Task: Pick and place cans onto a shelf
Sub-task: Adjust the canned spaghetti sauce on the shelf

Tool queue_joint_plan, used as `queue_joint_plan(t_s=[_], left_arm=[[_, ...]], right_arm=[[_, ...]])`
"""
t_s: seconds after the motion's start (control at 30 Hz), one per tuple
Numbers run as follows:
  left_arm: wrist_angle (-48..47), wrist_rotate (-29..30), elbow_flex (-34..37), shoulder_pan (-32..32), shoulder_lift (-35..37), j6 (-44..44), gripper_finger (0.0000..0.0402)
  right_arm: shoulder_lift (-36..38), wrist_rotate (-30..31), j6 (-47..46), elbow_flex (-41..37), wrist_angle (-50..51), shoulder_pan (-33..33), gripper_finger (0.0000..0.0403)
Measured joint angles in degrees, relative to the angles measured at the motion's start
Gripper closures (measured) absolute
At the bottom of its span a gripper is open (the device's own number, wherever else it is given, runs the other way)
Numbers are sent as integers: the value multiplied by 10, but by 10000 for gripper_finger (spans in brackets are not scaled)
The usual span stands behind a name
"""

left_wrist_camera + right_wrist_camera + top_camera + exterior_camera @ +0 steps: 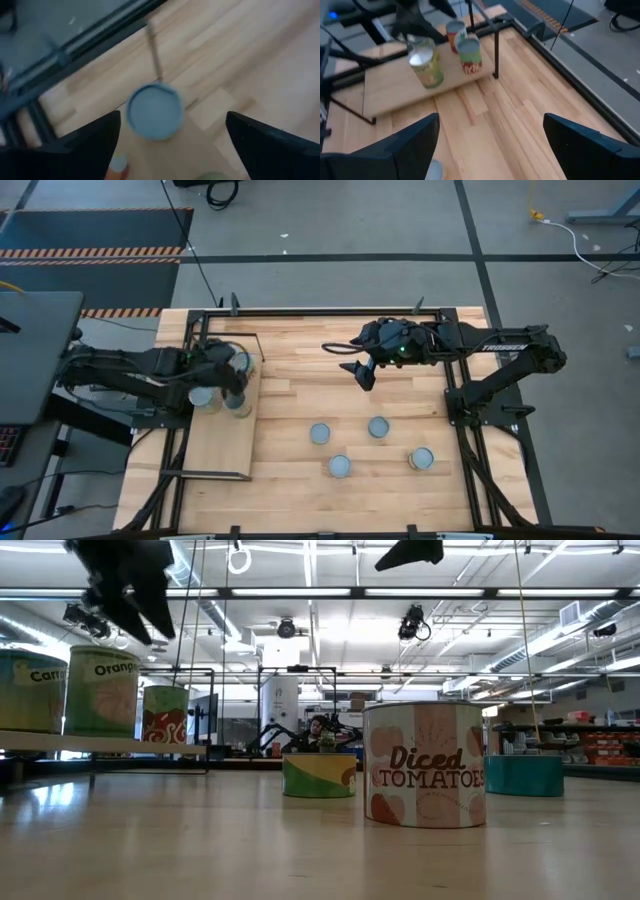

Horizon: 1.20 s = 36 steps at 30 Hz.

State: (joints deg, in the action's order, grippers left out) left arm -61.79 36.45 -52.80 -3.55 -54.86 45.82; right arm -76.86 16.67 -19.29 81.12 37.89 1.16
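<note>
A: Report the can count.

B: Eight cans can be confirmed. Four stand on the tabletop (pixel 400 500) in the high view: one (pixel 320 434) near table centre, one (pixel 378 427) just at its 3 o'clock, one (pixel 340 467) at the 5 o'clock of the first, and one (pixel 421 459) farthest toward 3 o'clock. All four are upright and apart from each other. Four more stand on the shelf (pixel 222 450); the low view shows three of them in a row: a Carrots can (pixel 30 690), an Oranges can (pixel 102 692) and a red-patterned can (pixel 165 714).

A: Shelf location?

B: One shelf, at the 9 o'clock side of the table, raised on a black frame. Its cans are grouped at the 12 o'clock half of the board.

A: Left arm pose?

B: The left arm enters from 9 o'clock and reaches across the shelf. The left gripper (pixel 232 375) hangs over the shelf cans. Its wrist view looks down at a slant on one round can top (pixel 153 110), with the fingers (pixel 87 137) spread wide to either side; nothing is held.

A: Right arm pose?

B: The right arm enters from 3 o'clock, forearm running toward 9 o'clock, wrist bent downward. The right gripper (pixel 364 374) hovers above bare tabletop at the 12 o'clock of the four loose cans, well apart from them. Its fingers (pixel 405 145) stand wide apart, and it carries nothing.
</note>
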Motion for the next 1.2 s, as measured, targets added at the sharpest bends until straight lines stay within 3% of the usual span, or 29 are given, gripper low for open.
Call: queue_joint_plan(t_s=[0.13, 0.37, 0.43, 0.7, 1.2], left_arm=[[11, -64, 13, 79, -18, 46, 111], [60, -92, 13, 152, -61, 29, 354], [74, -112, 13, 167, -78, 18, 387], [70, -149, 14, 221, -135, 7, 398], [54, -175, 13, 224, -132, 0, 396]], right_arm=[[0, 2, 11, 0, -24, -10, 43], [0, 2, 9, 0, -38, -25, 57], [0, 3, 9, 0, -38, -27, 57], [0, 2, 9, 0, -38, -28, 57], [0, 2, 14, 0, -35, -28, 57]])
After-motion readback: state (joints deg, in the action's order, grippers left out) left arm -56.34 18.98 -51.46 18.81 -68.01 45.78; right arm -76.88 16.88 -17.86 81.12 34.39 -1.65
